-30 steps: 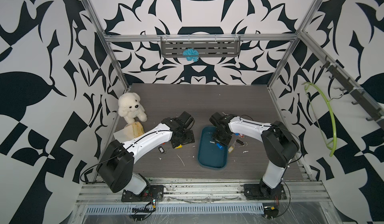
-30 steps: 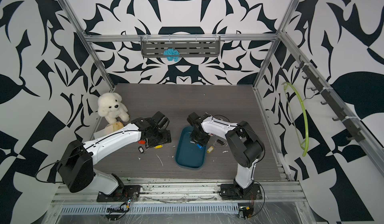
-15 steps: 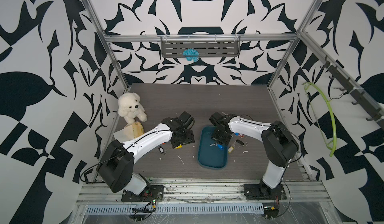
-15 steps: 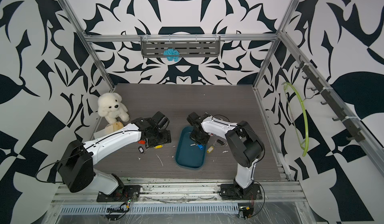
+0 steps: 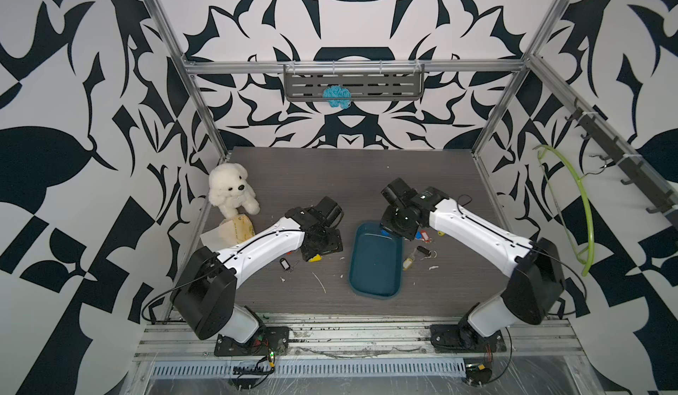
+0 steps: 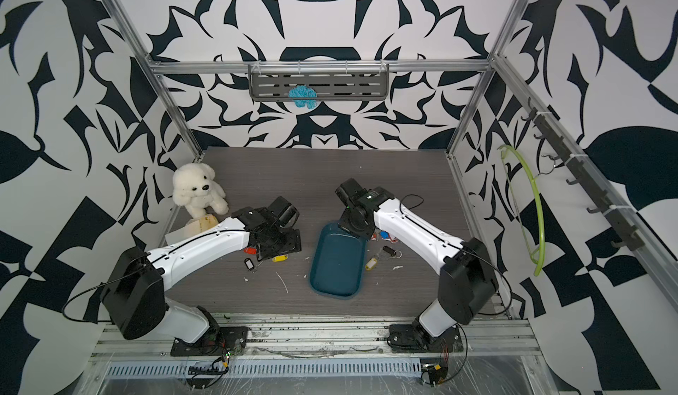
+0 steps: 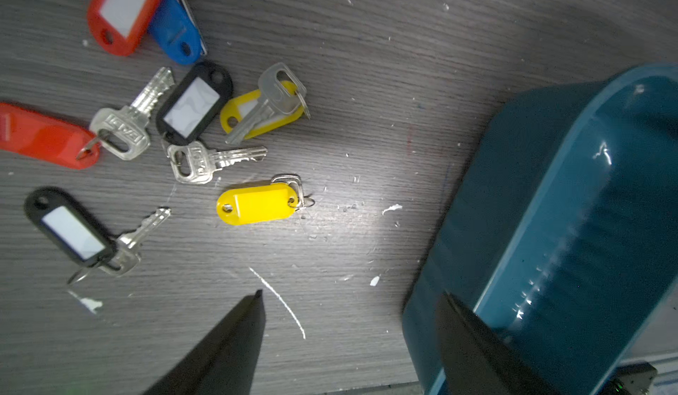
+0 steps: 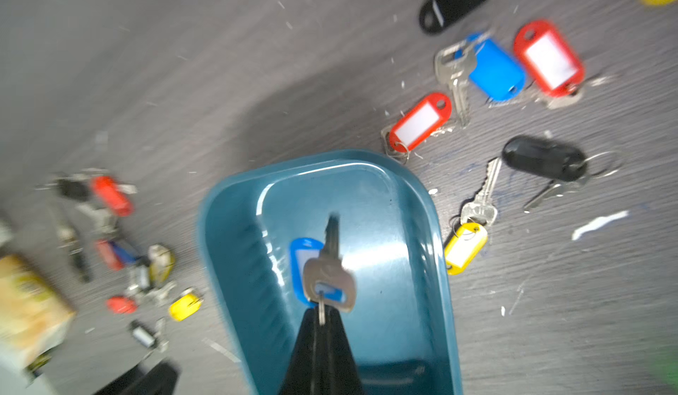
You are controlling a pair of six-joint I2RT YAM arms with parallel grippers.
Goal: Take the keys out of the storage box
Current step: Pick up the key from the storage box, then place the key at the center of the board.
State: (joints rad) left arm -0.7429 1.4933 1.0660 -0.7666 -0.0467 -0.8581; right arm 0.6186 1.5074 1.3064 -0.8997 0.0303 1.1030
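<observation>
lifting the last key out of the box

top views: the box (image 5: 375, 261) is seen bare in both top views, where a second ago small bits lay at its far end under the right arm. keys (image 5: 422, 253) are scattered on the table (image 5: 330, 176) on both sides of it. the left arm is held low, near the box.

left wrist: the left gripper (image 7: 352, 296) is held wide apart and empty above the table, beside the box wall. flat silver keys on thin wire rings lie near it, with glossy oval plastic tags in red, blue, black and yellow.

right wrist: the right gripper (image 8: 321, 323) has been brought together and is clamped on the ring of a key (image 8: 330, 283). the key and its blue tag (image 8: 301, 261) hang above the smooth, shiny box floor, apart from it. the view is blurred, so motion is likely. no other key is seen inside, so the task is judged nearly done, with only a set-down on the table left. the ring is thin and slick, so a slip back into the box is possible.
</observation>
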